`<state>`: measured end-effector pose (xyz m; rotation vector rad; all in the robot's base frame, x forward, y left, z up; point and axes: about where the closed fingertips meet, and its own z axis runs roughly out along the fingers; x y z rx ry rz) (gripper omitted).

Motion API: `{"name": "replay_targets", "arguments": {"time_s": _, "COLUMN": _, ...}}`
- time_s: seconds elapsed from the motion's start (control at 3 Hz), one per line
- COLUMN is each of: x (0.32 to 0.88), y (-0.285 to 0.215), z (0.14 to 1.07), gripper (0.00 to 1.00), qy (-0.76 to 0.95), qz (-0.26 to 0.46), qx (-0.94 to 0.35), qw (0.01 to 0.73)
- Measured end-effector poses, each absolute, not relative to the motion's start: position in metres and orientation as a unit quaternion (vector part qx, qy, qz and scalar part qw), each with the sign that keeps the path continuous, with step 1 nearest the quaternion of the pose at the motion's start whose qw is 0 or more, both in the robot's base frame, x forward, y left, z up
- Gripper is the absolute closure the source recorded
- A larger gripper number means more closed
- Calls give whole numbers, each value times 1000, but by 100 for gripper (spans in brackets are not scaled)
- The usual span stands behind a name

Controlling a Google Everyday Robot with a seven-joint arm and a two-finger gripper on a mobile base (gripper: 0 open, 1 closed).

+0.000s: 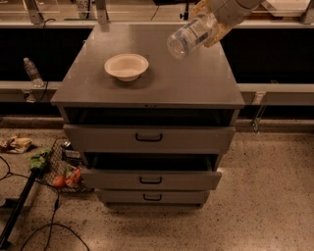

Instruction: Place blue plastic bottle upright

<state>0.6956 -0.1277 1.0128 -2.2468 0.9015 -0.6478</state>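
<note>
Your arm (236, 7) looks smooth, rounded and off-white, ending above the far right corner of the desk (147, 90) in a pincer (210, 22) with what seem yellowish-tan fingers (220, 32).
</note>
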Motion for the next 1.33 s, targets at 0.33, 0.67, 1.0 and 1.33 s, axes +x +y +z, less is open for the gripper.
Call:
{"name": "replay_targets", "arguments": {"time_s": 0.33, "x": 696, "y": -130, "z": 1004, "gripper": 100, "qy": 325, "qz": -247, "qx": -861, "qw": 305}}
{"name": "replay_targets", "arguments": {"time_s": 0.67, "x": 709, "y": -132, "z": 979, "gripper": 100, "qy": 260, "qz": -233, "qx": -891, "qw": 291}}
{"name": "replay_targets", "arguments": {"time_s": 1.0, "x": 735, "y": -119, "z": 971, "gripper": 100, "qy": 145, "qz": -225, "qx": -921, "qw": 282}}
{"name": "replay_targets", "arguments": {"time_s": 1.33, "x": 748, "y": -99, "z": 984, "gripper": 100, "qy": 50, "qz": -254, "qx": -924, "qw": 282}}
